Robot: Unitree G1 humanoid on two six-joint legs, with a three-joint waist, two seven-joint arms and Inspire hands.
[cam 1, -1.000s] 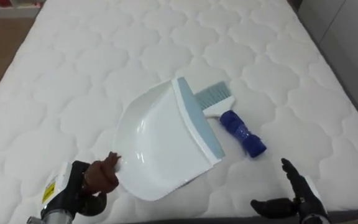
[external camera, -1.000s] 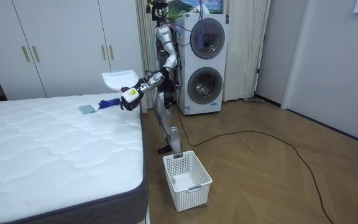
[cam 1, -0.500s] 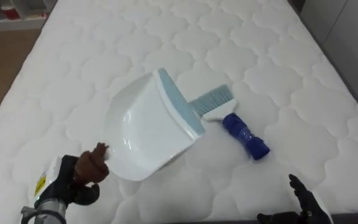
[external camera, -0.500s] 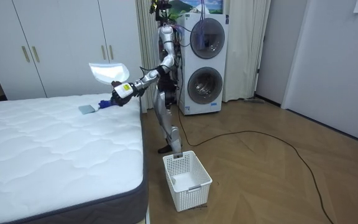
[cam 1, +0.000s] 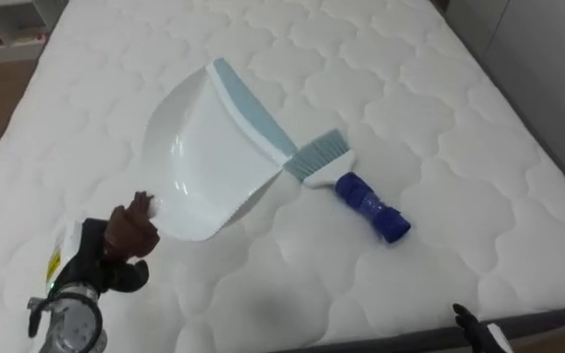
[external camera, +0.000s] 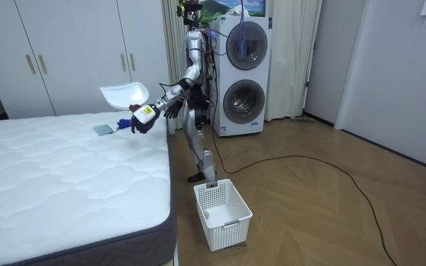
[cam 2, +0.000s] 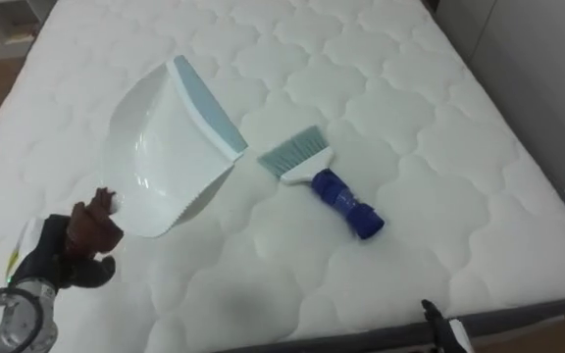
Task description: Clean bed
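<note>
A white dustpan (cam 1: pixel 214 157) with a pale blue lip hangs tilted above the mattress (cam 1: pixel 439 78). My left hand (cam 1: pixel 126 233) is shut on its handle at the lower left. In the room view the dustpan (external camera: pixel 124 94) is held up over the bed's corner by that hand (external camera: pixel 140 118). A small brush (cam 1: pixel 359 191) with pale bristles and a blue handle lies flat on the mattress, just right of the pan's lip and apart from it. My right hand (cam 1: pixel 467 322) pokes in at the bottom edge, well short of the brush.
I stand at the bed's end by its corner. A white laundry basket (external camera: pixel 222 212) sits on the wooden floor beside the bed. Stacked washing machines (external camera: pixel 242 74) are behind me and white wardrobes (external camera: pixel 72 52) line the wall. The mattress edge (cam 1: pixel 547 319) runs near my right hand.
My left hand has carried the dustpan up and to the left, off the brush. The right hand has sunk to the bottom edge. The brush has not moved.
</note>
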